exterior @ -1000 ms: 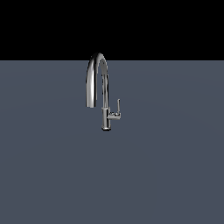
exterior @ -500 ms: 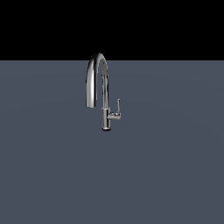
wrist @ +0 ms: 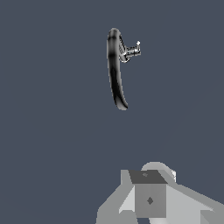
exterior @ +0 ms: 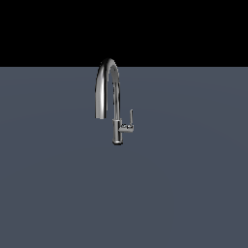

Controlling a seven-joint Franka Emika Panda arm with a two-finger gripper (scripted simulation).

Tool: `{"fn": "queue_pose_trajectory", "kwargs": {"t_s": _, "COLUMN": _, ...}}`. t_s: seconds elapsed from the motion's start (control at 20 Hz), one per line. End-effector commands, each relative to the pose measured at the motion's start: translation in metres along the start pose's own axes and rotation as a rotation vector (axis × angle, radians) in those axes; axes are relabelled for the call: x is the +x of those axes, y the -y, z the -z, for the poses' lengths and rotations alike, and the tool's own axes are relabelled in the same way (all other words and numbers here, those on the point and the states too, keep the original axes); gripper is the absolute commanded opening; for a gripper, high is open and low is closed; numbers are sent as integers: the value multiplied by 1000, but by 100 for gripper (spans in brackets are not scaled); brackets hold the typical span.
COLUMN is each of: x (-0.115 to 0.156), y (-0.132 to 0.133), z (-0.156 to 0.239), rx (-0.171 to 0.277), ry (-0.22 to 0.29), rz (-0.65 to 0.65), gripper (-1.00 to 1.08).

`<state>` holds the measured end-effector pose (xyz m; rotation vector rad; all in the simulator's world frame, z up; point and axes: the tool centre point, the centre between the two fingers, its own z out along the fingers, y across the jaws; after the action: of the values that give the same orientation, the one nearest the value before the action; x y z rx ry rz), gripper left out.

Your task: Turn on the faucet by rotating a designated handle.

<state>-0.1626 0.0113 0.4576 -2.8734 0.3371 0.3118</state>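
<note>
While nothing has touched the fixture yet, going left to right in the exterior view: spout mouth hangs on that view's left, the faucet (exterior: 115, 104) arches up and over to its slim stem, and the handle (exterior: 130, 120) sits on a short stub on the stem's right side, lever pointing up, just above the dark base ring. Faucet stands alone about mid-scene on a plain grey surface (exterior: 193, 193); no arm shows in that view at all. My read is the approach has barely begun. To do it well: come in at the thin lever from the exterior view's right, stay clear of the arched spout, get a finger against the lever near its tip for leverage, then sweep along its arc about the stub rather than pushing straight, which would likely slip off such a small chrome part. Wrist view adds what the exterior one lacks: it looks down on the faucet, showing the spout as a dark curved band and the lever jutting sideways, with the gripper (wrist: 150, 199) well apart from both. Only its grey body block is in shot, fingertips aren't, so I can't tell how far open it is or whether it holds anything.
</note>
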Motion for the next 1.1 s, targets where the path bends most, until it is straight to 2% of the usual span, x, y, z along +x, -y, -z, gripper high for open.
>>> {"fn": "queue_pose_trajectory", "kwargs": {"t_s": 0.0, "x": 16, "y": 0, "z": -3, "rx": 42, "ry": 35, "rz": -43, "gripper": -100}}
{"fn": "queue_pose_trajectory", "kwargs": {"t_s": 0.55, "x": 88, "y": -5, "z": -26, "rx": 235, "ry": 197, "rz": -234, "gripper": -100}}
{"fn": "queue_pose_trajectory", "kwargs": {"t_s": 1.05, "x": 152, "y": -18, "z": -61, "rx": 428, "ry": 357, "rz": -421, "gripper": -100}}
